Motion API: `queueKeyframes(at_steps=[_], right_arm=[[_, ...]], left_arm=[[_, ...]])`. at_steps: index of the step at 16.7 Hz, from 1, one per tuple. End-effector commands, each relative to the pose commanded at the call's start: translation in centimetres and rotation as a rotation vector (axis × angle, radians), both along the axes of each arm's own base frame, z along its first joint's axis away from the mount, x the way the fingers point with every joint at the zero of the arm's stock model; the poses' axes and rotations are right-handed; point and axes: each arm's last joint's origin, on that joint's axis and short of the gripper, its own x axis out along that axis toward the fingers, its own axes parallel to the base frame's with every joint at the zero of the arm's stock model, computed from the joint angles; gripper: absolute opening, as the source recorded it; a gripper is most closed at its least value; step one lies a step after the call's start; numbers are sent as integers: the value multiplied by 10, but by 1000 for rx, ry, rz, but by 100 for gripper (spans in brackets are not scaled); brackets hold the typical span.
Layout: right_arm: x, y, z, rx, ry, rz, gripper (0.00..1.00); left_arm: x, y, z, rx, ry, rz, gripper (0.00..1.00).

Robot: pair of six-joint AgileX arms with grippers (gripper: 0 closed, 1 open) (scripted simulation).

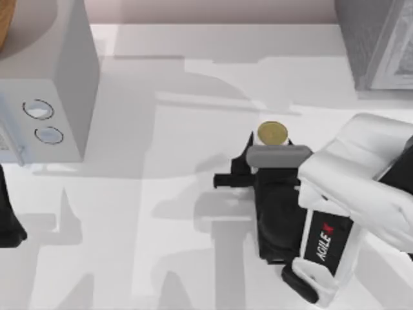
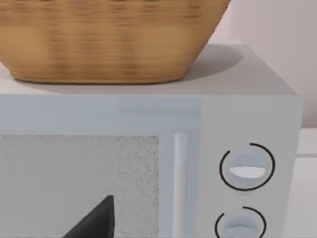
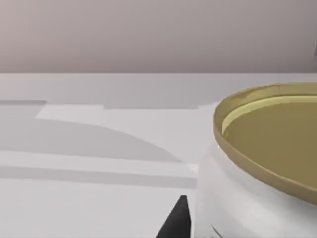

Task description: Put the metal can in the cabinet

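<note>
The metal can (image 1: 272, 133) stood upright on the table (image 1: 181, 194), well to the right of the microwave (image 1: 48, 97) and in front of the grey cabinet (image 1: 377, 42). The right gripper (image 1: 258, 152) was just beside the can, on its near side. I judge the risk was a knock: if the fingers met the lid edge or the wall off-centre, the light tin could tip or slide away. How far its fingers were apart I cannot tell; one dark fingertip (image 3: 176, 220) showed next to the can (image 3: 262, 168), contact unclear. The left gripper (image 2: 94, 220) was parked facing the microwave (image 2: 198, 148)
</note>
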Motion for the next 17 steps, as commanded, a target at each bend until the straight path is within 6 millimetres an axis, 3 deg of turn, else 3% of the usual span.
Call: queueKeyframes(at_steps=[10,17], right_arm=[[0,1,3,3,0,3,0],[7,7,49,8,-6,3,0]], left_arm=[[0,0,0,0,0,0,100],[0,0,0,0,0,0,100]])
